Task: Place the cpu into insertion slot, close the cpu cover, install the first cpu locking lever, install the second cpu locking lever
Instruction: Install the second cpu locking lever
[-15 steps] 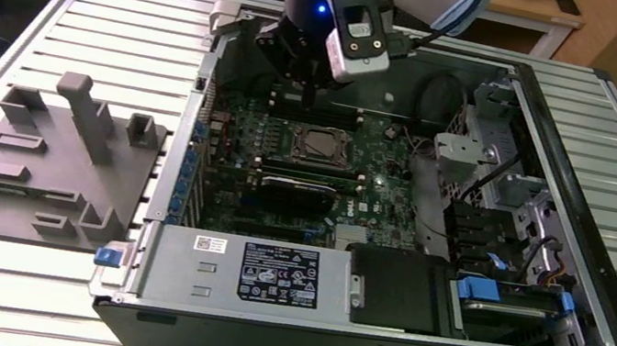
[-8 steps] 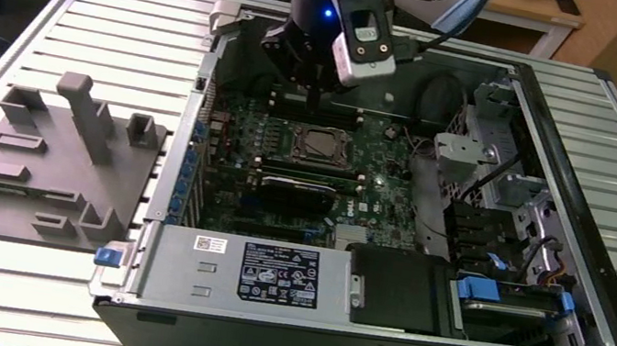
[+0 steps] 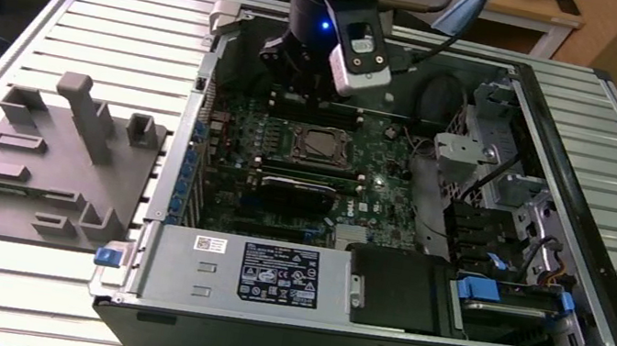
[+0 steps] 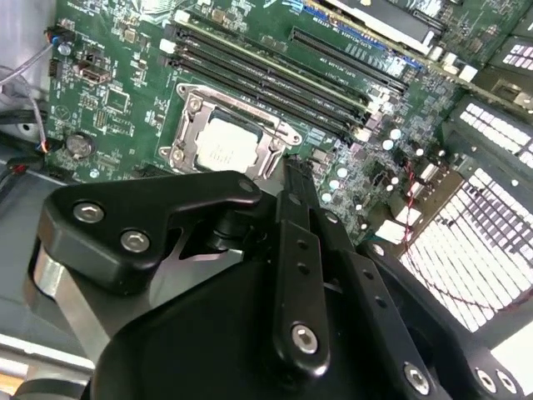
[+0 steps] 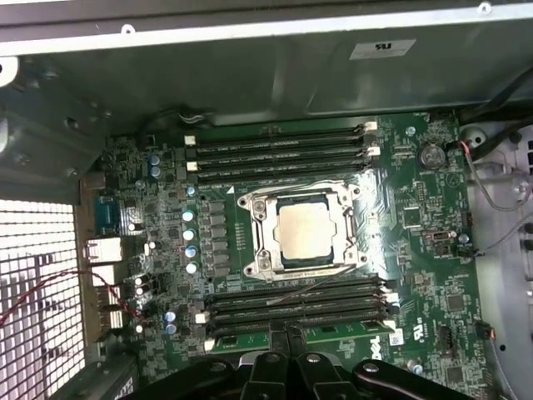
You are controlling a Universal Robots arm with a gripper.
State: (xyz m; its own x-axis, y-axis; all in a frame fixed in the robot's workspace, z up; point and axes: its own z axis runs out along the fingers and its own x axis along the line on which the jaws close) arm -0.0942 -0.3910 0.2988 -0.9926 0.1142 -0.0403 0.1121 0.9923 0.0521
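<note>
While we hover above the open case, the board lies below us.
Gripper [image 3: 298, 79]: fingers [image 4: 293, 179] pressed together, nothing between them — poised over the memory slots [image 5: 283, 146] beside the socket.
Cpu [image 5: 305, 234]: seated flat in the insertion slot [image 3: 319, 144], silvery top showing.
Cpu cover [image 5: 260, 237]: down around the chip, framing it.
Levers: we cannot tell whether they are latched.
Risk: a descent off line could strike the memory slots — or press the cover crooked.
</note>
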